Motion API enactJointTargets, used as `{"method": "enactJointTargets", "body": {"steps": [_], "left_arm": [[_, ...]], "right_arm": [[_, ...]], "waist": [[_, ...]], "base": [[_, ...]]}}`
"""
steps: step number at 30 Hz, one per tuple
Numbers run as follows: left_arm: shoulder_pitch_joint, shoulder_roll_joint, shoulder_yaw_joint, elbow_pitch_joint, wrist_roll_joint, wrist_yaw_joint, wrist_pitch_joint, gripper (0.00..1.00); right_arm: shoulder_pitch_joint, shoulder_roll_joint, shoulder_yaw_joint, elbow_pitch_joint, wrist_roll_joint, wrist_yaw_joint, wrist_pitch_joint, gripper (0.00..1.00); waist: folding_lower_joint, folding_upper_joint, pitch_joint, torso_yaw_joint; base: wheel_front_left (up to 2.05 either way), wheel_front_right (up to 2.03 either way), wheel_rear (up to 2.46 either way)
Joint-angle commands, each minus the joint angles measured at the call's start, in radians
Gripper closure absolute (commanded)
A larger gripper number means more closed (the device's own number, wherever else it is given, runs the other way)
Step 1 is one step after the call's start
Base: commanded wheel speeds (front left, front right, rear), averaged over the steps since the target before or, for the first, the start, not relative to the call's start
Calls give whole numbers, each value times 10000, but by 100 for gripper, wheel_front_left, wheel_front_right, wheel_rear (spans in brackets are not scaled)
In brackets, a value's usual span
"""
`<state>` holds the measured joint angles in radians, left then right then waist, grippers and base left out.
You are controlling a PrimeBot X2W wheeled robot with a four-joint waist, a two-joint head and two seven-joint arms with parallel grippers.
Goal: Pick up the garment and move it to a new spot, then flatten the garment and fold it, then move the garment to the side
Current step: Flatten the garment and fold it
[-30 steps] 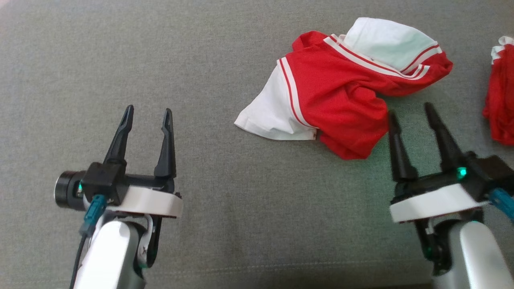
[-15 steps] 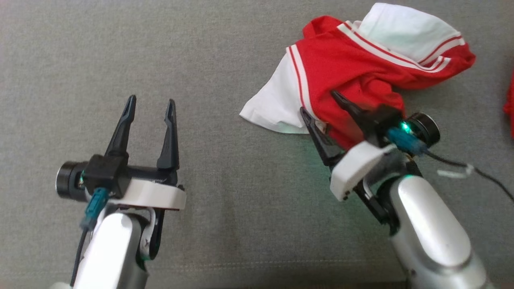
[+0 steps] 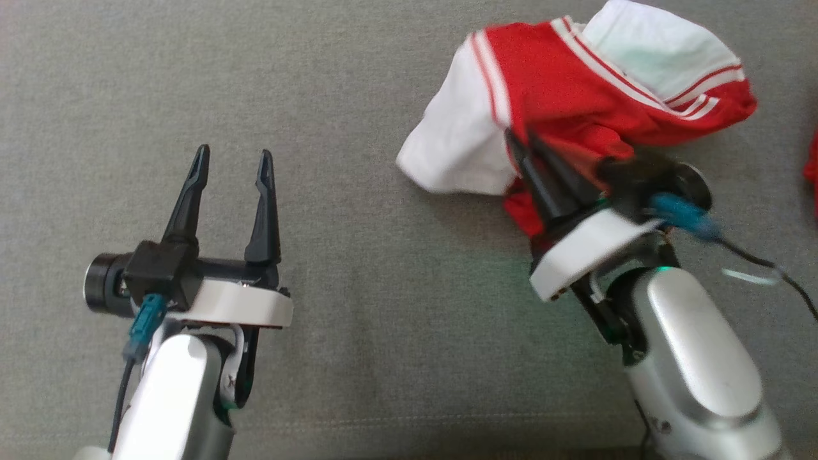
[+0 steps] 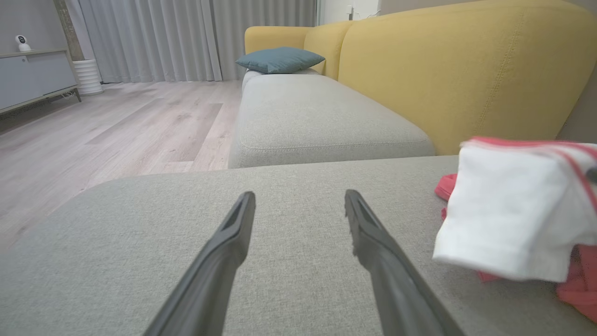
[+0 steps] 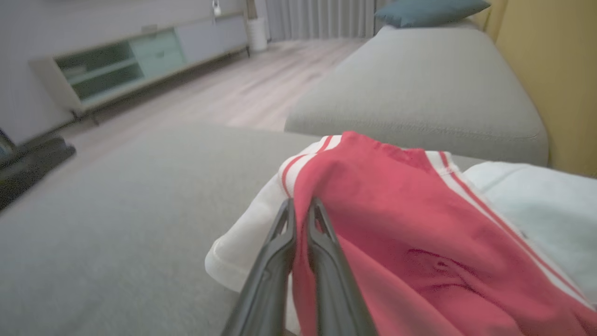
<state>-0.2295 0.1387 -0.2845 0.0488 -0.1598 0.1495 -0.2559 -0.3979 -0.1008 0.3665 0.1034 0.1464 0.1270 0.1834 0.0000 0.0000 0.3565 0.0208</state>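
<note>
Since one second earlier, the right gripper (image 3: pixel 521 137) has been swung in from beside the crumpled red-and-white striped jersey garment (image 3: pixel 562 83) and closed. Its dark fingers are pinched narrow on a red fold, and the near white edge appears raised off the grey woven sofa cushion (image 3: pixel 358 255). The left gripper (image 3: pixel 234 153) is held wide and empty, well apart from the garment. The step in hand is judged to be the pick-up; the right gripper is to open again next. No lettering can be read.

Grey seat cushions (image 4: pixel 326 116) front a yellow sofa back (image 4: pixel 466 70), with pale wood floor (image 4: pixel 116 126) and curtains (image 4: pixel 186 37).
</note>
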Motion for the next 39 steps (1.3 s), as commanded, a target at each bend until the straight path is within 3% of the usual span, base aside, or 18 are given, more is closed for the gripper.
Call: {"method": "enactJointTargets", "body": {"steps": [1, 11, 17, 18, 19, 20, 21, 30, 39], "left_arm": [[-214, 116, 350, -312, 65, 5, -59, 0], [-63, 307, 404, -319, 151, -37, -59, 0], [-82, 461, 388, -317, 168, -60, -41, 0], [-85, 477, 386, -320, 166, -57, -34, 0], [-84, 489, 384, -322, 162, -51, -28, 0], [-84, 495, 376, -324, 157, -47, -21, 0], [-82, 500, 366, -324, 150, -46, -12, 0], [136, 496, 362, -310, 62, 113, -10, 0], [513, 498, 308, -378, 0, 246, -14, 0]], "right_arm": [[246, 299, -65, -742, 561, 37, -507, 100], [2748, 498, -2431, -1609, 2268, 37, -1596, 100], [3697, 503, -2922, -1076, 3011, 37, -1872, 100], [3780, 503, -2946, -923, 3135, 37, -1919, 91], [3859, 503, -3005, -720, 3132, 37, -1930, 65], [3904, 503, -3064, -552, 3078, 37, -1972, 6], [3912, 503, -3106, -449, 3029, 37, -2074, 0], [3448, 491, -3269, -1655, 342, 37, -3129, 0], [3238, 362, -2544, -2425, -129, 37, -2697, 0]], "waist": [[0, 0, -65, -88], [0, 0, -224, -629], [0, 0, -231, -909], [0, 0, -234, -932], [0, 0, -240, -949], [0, 0, -245, -953], [0, 0, -251, -953], [0, 0, -561, -756], [0, 0, -922, -498]], "base": [[0, 0, 0], [0, 0, 0], [0, 0, 0], [0, 0, 0], [0, 0, 0], [0, 0, 0], [0, 0, 0], [0, 0, 0], [0, 0, 0]]}}
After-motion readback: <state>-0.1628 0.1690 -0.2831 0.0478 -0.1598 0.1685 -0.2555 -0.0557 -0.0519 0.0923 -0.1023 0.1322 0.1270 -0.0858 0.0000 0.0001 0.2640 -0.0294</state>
